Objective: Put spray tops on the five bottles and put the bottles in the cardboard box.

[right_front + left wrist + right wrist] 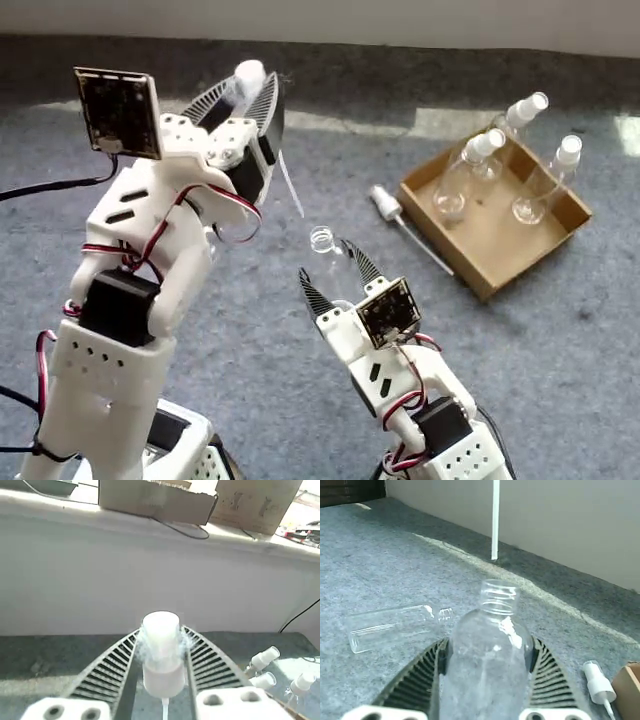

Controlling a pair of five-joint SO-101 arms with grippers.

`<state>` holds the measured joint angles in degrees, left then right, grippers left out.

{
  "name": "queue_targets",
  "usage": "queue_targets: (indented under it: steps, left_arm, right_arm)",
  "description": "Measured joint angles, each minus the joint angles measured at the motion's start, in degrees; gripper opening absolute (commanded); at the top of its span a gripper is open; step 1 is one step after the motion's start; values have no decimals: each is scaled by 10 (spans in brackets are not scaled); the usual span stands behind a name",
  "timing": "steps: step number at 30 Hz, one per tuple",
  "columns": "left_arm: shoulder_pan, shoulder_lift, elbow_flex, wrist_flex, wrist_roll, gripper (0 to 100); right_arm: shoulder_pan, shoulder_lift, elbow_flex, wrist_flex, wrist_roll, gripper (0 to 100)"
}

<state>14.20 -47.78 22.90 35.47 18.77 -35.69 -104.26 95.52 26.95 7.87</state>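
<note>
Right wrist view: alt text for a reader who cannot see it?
The right gripper holds an uncapped clear bottle upright, a dip tube hanging above it. A second bottle and a loose spray top lie on the grey mat.

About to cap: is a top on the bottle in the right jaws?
Off. The bottle has a bare threaded neck; the spray top hangs above.

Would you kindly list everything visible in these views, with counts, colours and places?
capped bottles: three, clear, white-topped, in the cardboard box
cardboard box: one, brown, on the carpet
open bottle: one, clear, in the right gripper
lying bottle: one, clear, uncapped, on the carpet
loose spray top: one, white, beside the box
held spray top: one, white, in the left gripper
carpet: one, grey, over the table
left gripper: one, white, raised, shut
right gripper: one, white, low, partly open
</note>
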Motion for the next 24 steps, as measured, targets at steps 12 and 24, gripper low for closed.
queue_targets:
  steps: [12, 24]
  left_arm:
    - [17, -3, 15, -45, -1, 4]
    - [69, -5, 63, -45, -1, 4]
  right_arm:
    - [0, 0, 0, 0, 0, 84]
    - [0, 0, 0, 0, 0, 84]
